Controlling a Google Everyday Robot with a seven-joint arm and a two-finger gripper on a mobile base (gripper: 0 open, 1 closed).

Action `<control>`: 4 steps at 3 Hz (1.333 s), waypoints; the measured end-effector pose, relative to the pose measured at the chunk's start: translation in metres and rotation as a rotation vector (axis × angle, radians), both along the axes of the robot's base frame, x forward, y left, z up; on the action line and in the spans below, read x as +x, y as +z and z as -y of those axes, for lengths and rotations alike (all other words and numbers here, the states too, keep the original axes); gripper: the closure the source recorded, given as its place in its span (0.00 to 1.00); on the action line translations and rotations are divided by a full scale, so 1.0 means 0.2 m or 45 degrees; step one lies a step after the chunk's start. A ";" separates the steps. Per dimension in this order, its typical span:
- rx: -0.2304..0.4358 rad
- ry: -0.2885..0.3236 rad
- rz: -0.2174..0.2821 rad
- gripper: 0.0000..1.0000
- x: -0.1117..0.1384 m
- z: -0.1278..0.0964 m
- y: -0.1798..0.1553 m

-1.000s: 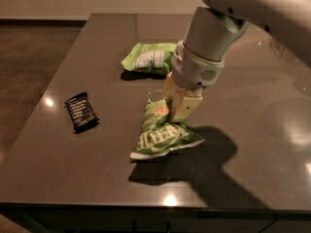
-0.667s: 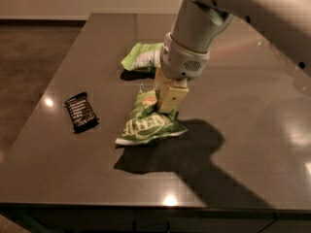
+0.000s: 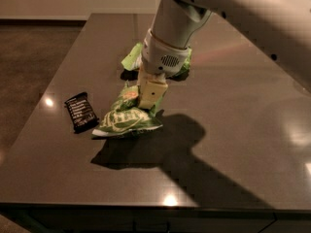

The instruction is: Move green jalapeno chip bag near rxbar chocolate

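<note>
The green jalapeno chip bag [image 3: 125,117], bright green with white lettering and a small orange emblem, hangs tilted with its lower edge at the dark table. My gripper [image 3: 148,100] comes down from the grey arm and is opening at the bag's upper right part. The rxbar chocolate [image 3: 80,112], a small flat black wrapper with white text, lies on the table just left of the bag, a small gap between them.
A second, smaller green bag [image 3: 133,57] lies behind the arm, mostly hidden by it. The dark glossy table [image 3: 243,130] stretches right and toward the front; its left edge runs close to the black bar.
My gripper has carried the chip bag left and slightly toward the back, closing most of the gap to the black bar.
</note>
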State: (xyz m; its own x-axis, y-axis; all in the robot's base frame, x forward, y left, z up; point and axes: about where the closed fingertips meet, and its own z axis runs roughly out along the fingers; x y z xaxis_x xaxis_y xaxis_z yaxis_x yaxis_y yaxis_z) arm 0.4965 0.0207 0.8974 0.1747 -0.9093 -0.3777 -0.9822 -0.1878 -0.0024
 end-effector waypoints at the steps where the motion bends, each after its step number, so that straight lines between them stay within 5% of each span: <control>1: 0.009 -0.016 -0.032 0.39 -0.02 -0.08 -0.01; 3: 0.061 -0.058 -0.075 0.00 -0.04 -0.18 0.00; 4: 0.064 -0.060 -0.076 0.00 -0.04 -0.18 0.00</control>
